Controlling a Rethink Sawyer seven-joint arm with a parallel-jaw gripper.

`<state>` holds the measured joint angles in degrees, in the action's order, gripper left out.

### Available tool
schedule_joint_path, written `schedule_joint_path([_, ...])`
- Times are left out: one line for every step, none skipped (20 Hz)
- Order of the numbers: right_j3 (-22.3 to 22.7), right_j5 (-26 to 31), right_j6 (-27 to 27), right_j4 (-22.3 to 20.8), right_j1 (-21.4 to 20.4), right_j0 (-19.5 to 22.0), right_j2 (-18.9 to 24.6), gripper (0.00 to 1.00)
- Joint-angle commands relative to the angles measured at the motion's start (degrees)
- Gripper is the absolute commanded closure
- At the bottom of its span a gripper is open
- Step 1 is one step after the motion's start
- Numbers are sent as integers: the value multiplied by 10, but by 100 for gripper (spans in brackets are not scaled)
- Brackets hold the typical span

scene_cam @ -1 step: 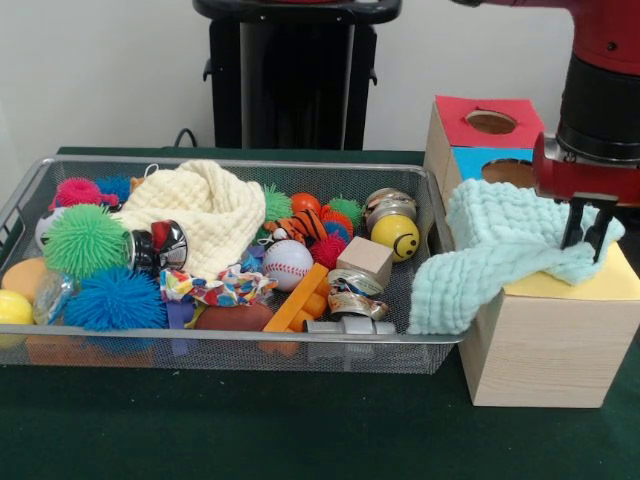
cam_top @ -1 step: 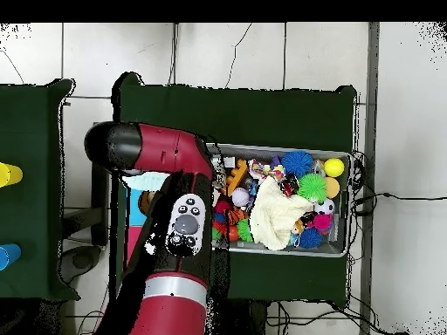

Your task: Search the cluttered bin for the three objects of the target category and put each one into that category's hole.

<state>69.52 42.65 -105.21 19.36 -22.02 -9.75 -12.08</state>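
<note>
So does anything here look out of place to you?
Yes: the pale mint waffle-weave cloth is draped half out of the wire mesh bin, lying across the yellow top of the wooden sorting box and covering any hole there. The pincer sits at the cloth's far end.

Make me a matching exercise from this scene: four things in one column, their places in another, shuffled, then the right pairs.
Things:
1. mint cloth
2. cream cloth
3. baseball
4. smiley ball

Places:
A. in the bin, near the middle, beside a wooden cube
B. draped from the bin's edge onto the box, under the gripper
C. in the bin, near its right end
D. spread over toys in the bin

Pairs: 1-B, 2-D, 3-A, 4-C
</note>
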Motion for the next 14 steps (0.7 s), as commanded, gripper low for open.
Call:
schedule_joint_path([35, -49, -97, -5, 59, 5, 52, 100])
schedule_joint_path([34, -51, -98, -9, 62, 1, 47, 100])
schedule_joint_path([30, -51, -99, -14, 67, -1, 43, 100])
schedule_joint_path([24, -48, -101, -16, 72, -3, 38, 100])
schedule_joint_path([17, -45, -102, -19, 78, -4, 34, 100])
schedule_joint_path([9, -42, -102, -23, 84, -6, 29, 100])
schedule_joint_path([6, -39, -102, -24, 86, -7, 26, 100])
schedule_joint_path([2, -36, -102, -26, 89, -7, 23, 100])
schedule_joint_path([3, -34, -101, -26, 88, -7, 23, 100])
schedule_joint_path([6, -30, -101, -25, 85, -8, 22, 100])
schedule_joint_path([9, -26, -102, -24, 83, -8, 20, 100])
schedule_joint_path([7, -19, -101, -27, 80, -10, 16, 100])
schedule_joint_path([6, -10, -102, -29, 77, -12, 10, 100])
schedule_joint_path([7, -2, -100, -31, 73, -13, 5, 100])
